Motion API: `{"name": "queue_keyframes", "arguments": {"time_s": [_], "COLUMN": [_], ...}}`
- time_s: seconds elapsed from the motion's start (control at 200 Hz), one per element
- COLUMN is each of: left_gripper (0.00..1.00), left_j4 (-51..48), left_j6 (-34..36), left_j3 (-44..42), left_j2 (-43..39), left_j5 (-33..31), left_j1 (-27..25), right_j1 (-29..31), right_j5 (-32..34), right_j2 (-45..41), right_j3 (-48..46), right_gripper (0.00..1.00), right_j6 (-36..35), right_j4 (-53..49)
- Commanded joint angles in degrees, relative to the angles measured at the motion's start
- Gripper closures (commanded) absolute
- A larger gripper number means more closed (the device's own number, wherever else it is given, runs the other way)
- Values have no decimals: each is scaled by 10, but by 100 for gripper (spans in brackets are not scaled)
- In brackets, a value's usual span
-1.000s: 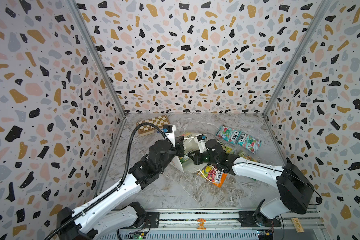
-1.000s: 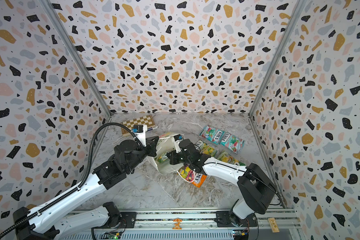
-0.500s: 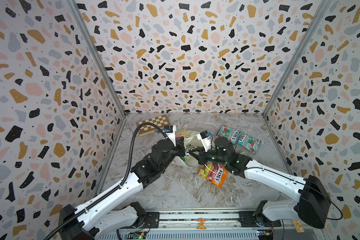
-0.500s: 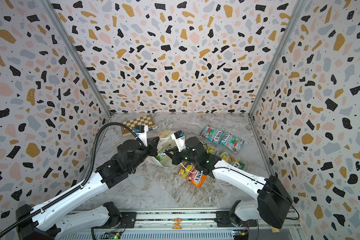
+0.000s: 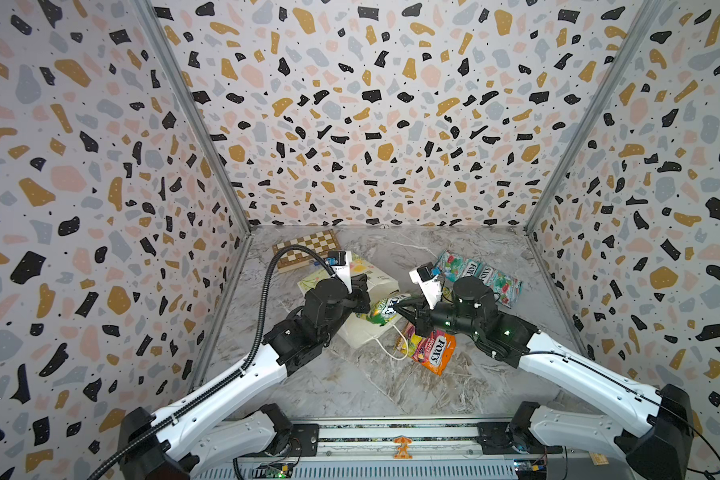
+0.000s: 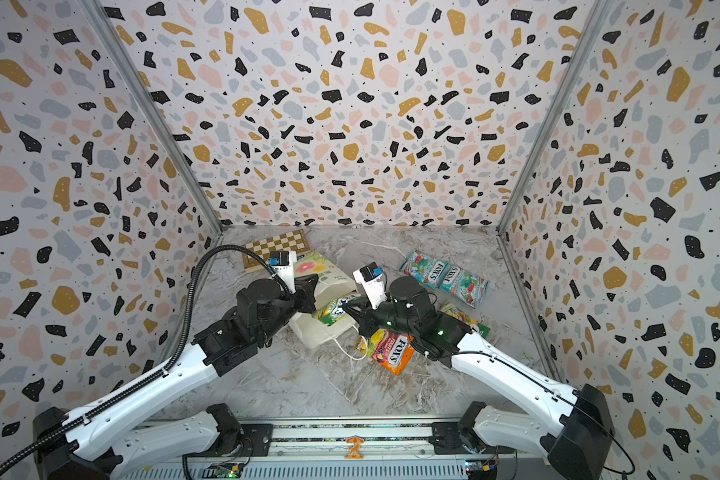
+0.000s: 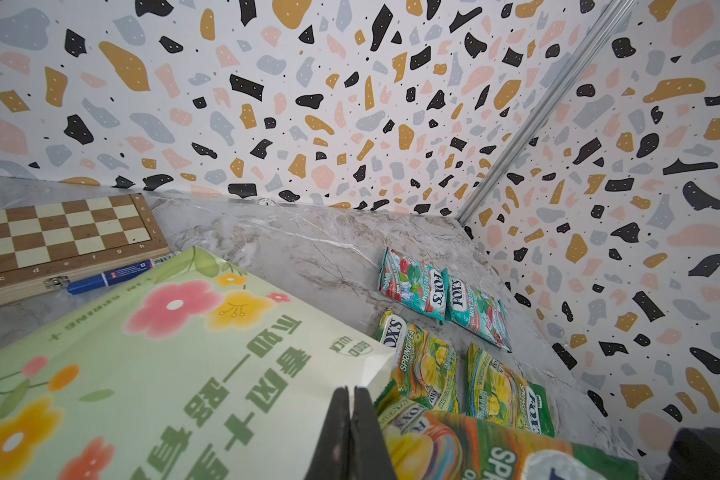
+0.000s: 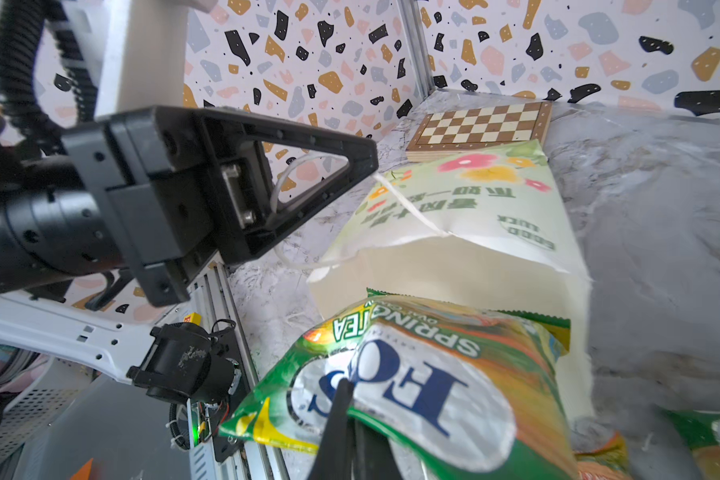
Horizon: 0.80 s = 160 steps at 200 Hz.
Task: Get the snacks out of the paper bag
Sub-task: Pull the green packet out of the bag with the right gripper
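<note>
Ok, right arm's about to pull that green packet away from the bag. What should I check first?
1. Grip: right gripper shut on the held green packet: ok.
2. Anchor: left gripper shut on the paper bag's cord handle: ok.
3. Held packet clear of the bag: not ok, its far end lies in the mouth.
4. Other five out on the table: teal packets, loose green packets, orange packet: ok.
5. Nothing else left inside the bag: cannot tell, the held packet hides part.
</note>
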Motion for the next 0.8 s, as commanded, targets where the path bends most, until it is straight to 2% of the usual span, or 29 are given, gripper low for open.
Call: {"name": "queue_keyframes", "arguments": {"time_s": [0.0, 0.33, 0.671, 0.796], "left_gripper": [100, 100, 100, 100], "left_j4": [16, 13, 5, 7], "left_j6": [1, 1, 6, 8], "left_j3": [2, 7, 13, 14], "left_j2": [1, 0, -6, -6], "left_j5": [-7, -5, -23, -23], "left_j1": [-1, 0, 0, -1], "right_j1": [2, -7, -104, -123], "right_j5": [29, 123, 187, 195], "right_j2": [-44, -92, -143, -155], "right_j3": [20, 34, 20, 10], "right_gripper": [100, 100, 100, 100], "right_j6": [-32, -58, -60, -47], "right_j4": [-31, -126, -248, -281]}}
